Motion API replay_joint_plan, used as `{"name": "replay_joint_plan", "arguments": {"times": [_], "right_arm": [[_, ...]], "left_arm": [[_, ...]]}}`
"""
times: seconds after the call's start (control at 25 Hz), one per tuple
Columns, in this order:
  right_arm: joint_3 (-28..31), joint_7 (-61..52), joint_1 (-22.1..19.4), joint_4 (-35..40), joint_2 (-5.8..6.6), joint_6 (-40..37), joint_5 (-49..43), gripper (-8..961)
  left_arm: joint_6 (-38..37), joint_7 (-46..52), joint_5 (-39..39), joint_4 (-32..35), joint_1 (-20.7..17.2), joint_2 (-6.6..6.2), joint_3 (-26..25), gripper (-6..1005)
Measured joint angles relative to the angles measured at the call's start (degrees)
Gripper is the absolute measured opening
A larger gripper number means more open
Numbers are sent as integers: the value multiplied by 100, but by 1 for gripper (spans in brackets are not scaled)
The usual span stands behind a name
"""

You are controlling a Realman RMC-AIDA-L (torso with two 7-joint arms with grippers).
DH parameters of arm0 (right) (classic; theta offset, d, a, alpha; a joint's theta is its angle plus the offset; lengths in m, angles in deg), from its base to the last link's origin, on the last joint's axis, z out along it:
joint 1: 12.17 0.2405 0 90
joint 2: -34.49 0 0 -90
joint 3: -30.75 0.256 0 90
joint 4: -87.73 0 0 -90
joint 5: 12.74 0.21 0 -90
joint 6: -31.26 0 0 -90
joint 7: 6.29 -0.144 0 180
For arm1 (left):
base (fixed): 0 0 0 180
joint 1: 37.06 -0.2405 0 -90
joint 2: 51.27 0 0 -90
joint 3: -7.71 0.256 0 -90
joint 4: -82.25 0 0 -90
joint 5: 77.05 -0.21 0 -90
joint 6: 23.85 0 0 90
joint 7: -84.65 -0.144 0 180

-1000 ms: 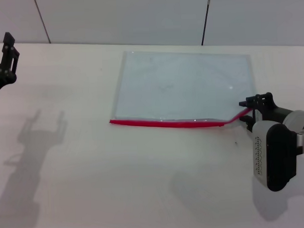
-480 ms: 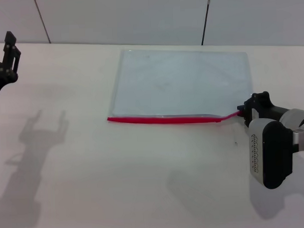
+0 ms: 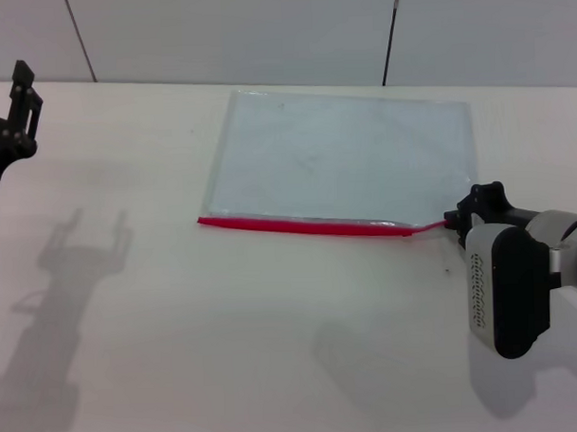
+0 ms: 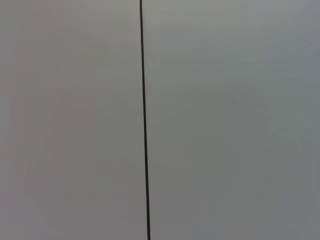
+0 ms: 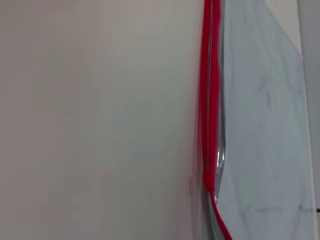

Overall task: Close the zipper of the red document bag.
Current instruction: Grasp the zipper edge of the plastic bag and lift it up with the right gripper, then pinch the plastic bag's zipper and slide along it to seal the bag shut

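Note:
The red document bag lies flat on the table, a pale blue-grey translucent pouch. Its zipper is the red strip along the near long edge. My right gripper sits at the strip's right end, shut on the zipper where the red line runs into its fingers; the slider pull is hidden there. In the right wrist view the zipper runs straight away from the camera beside the bag. My left gripper is parked at the far left, raised above the table, and its shadow shows two separate prongs.
The white table carries only the bag. A pale wall with a dark vertical seam stands behind the table's far edge. The left wrist view shows only that wall and seam.
The right gripper has closed on the zipper's right end and shifted slightly nearer. The red edge has straightened and its left corner has slid left and away. The left arm is unmoved.

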Motion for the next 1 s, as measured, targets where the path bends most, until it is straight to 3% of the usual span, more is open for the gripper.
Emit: {"name": "replay_joint_plan", "arguments": {"times": [0.36,0.64,0.76,1.0], "right_arm": [[-56,-74,-40,196,-5,-23,36,24],[-203,-248,-93,459,5,-28,48,21],[-237,-282,-110,530,5,-30,40,22],[-291,-284,-104,550,4,-34,49,18]], "left_arm": [[551,-68,-1016,126,156,-1,0,586],[1486,-79,-2150,267,521,27,0,586],[2174,-131,-2865,281,859,56,0,586],[2676,-412,-3494,191,1178,112,0,586]]}}
